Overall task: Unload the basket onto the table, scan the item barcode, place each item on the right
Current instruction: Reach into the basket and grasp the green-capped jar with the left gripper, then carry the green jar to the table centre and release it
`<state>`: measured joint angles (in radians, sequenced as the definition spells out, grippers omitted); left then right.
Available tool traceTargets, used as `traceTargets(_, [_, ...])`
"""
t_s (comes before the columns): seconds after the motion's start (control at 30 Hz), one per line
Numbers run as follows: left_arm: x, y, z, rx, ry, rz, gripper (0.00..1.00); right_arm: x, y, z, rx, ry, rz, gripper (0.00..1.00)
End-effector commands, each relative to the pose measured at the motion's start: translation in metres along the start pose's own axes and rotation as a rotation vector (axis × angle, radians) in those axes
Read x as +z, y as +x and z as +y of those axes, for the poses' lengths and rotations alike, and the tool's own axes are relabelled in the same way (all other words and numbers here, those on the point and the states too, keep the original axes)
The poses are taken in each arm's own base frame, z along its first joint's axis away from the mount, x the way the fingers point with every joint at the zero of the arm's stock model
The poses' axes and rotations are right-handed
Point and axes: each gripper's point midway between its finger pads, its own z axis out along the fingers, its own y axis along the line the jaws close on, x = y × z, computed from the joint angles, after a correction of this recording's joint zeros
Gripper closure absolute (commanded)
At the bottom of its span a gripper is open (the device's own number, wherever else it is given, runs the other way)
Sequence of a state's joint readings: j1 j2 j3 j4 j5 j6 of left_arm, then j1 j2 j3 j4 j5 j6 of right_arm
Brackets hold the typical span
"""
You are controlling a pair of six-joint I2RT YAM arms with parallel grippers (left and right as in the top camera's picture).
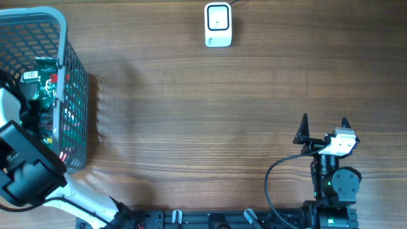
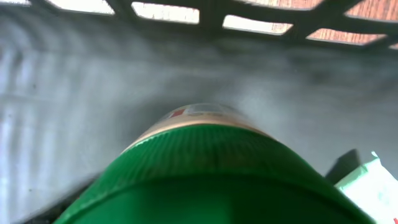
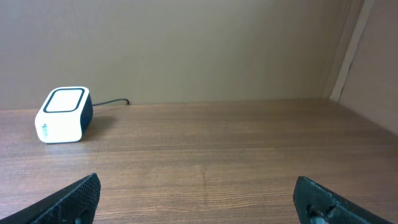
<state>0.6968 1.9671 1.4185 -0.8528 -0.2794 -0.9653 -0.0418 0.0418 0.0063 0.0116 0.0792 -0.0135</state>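
Left arm (image 1: 25,168) is seen reaching into the grey mesh basket (image 1: 75,95) at the left edge of the wooden table (image 1: 191,127). The left gripper is lowered among the packed goods inside the basket; its fingers are wide apart.

In the left wrist view the frame is filled by a green ribbed cap (image 2: 211,180) of a container, very close to the lens, with a tan label band seen just past the cap. It lies inside the basket, with the grey wall behind and the lattice (image 2: 211,12) across the top. A white and green packet (image 2: 370,183) is seen just beside it at lower right. Contact between gripper and container cannot be told.

From overhead, green and red packaging (image 1: 46,89) is seen inside the basket; single items are hard to tell apart.

Right gripper (image 1: 324,121) is parked at the near right of the table, fingers (image 3: 78,199) spread wide, nothing between them.

White barcode scanner (image 1: 218,25) is stood at the far edge of the table, cable led off behind it, well apart from both arms and the basket
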Motion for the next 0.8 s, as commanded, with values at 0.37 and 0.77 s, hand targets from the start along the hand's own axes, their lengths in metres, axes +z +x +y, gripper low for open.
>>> traceTargets(0.37, [-0.129, -0.063, 0.012, 0.023, 0.176, -0.318, 0.43, 0.0, -0.001, 0.002, -0.011, -0.011, -0.006, 0.0])
traceTargets(0.77, [-0.387, 0.09, -0.035, 0.357, 1.031, -0.302, 0.41, 0.0, -0.001, 0.002, -0.011, -0.011, -0.006, 0.0])
